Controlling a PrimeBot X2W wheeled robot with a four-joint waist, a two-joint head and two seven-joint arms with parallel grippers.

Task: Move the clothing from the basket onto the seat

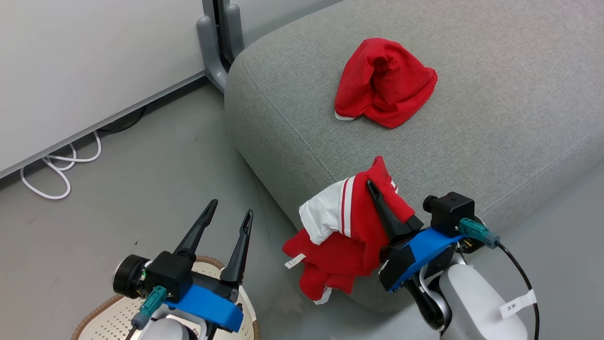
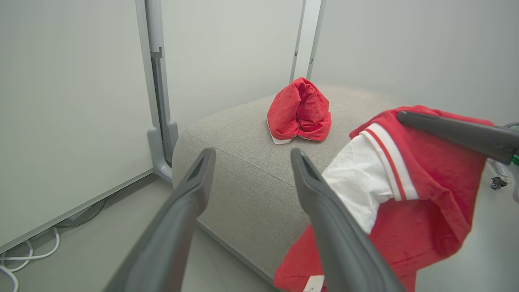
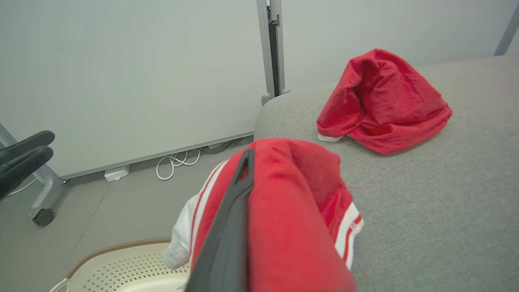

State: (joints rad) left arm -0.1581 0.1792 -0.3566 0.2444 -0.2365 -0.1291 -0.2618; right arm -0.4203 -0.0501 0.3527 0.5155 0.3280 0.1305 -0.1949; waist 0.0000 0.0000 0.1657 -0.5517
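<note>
Here, right gripper pinching striped garment, left gripper wide apart

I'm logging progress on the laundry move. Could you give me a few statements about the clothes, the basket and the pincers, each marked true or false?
1. The red garment with white trim lies on the seat. True.
2. The left pincer grips the striped garment. False: it stands open and empty; the right pincer is shut on that garment.
3. The striped garment lies flat in the middle of the seat. False: it hangs from the right pincer at the seat's front edge.
4. The basket sits low beside the seat, under the left arm. True.
</note>
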